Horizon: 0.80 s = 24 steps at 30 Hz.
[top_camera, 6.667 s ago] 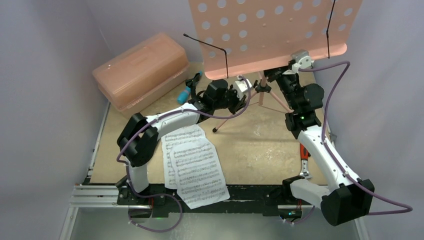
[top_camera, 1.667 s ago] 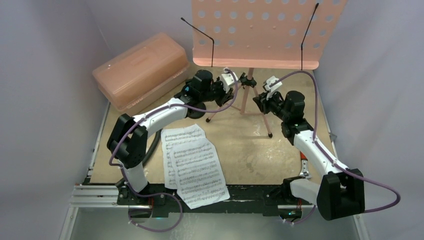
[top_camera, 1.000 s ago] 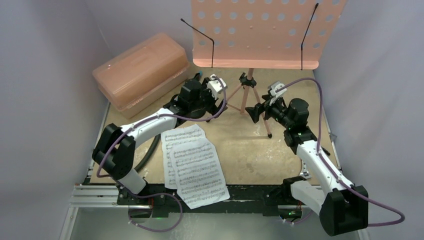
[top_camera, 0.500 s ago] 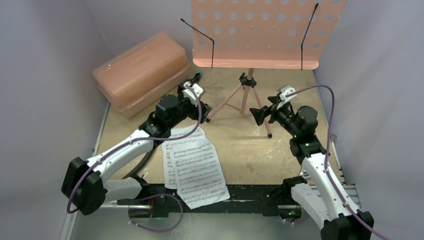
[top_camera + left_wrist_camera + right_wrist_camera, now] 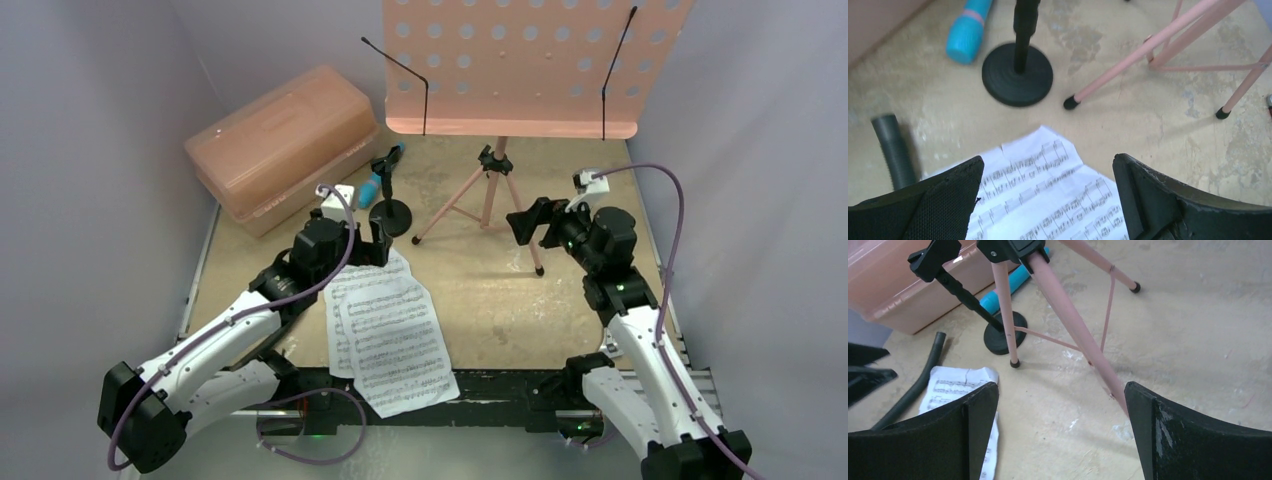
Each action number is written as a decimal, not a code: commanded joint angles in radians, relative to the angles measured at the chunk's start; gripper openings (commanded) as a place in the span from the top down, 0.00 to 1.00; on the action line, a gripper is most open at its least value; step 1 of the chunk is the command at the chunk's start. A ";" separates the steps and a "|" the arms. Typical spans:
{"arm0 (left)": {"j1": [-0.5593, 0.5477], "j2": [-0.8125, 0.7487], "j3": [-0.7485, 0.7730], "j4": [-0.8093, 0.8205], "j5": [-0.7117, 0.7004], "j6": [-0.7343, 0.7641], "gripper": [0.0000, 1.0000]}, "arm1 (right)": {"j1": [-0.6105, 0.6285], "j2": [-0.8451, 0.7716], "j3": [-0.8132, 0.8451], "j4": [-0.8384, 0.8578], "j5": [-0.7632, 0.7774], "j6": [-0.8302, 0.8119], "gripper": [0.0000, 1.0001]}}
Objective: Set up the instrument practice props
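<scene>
A: We see the pink music stand (image 5: 510, 65) upright on its tripod at the back middle of the desk (image 5: 560, 300), with its perforated tray facing us.

B: And both arms sit low in front of it. The left gripper (image 5: 1048, 159) has its jaws wide apart with nothing between them, hovering over the far corner of the sheet-music pages (image 5: 385, 330).

A: We can place those pages: two sheets, overlapping, flat on the desk, with the nearest one hanging over the near edge.

B: Over to the right gripper (image 5: 1060, 386). Its jaws are spread too and hold nothing. They point at the tripod legs, and from its wrist we see one leg running down behind the right finger's tip.

A: Left of the tripod we have the black mic stand (image 5: 392, 215) on its round base. The cyan microphone (image 5: 372, 187) lies on the desk just beside that base.

B: Behind it is the pink case (image 5: 285, 140), closed, at the desk's far left. We can't tell whether the microphone touches it.

A: We also see a dark hose (image 5: 893, 150) lying on the desk, left of the pages.
</scene>
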 commanded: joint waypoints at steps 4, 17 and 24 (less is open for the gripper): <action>0.005 -0.007 -0.030 -0.260 0.014 -0.310 0.01 | 0.003 0.069 0.131 -0.230 -0.058 0.108 0.02; 0.005 -0.099 -0.083 -0.643 0.059 -0.606 0.01 | 0.002 0.117 0.089 -0.264 -0.221 0.231 0.02; 0.004 -0.062 -0.221 -0.501 0.229 -0.687 0.01 | 0.003 0.111 0.057 -0.197 -0.300 0.258 0.02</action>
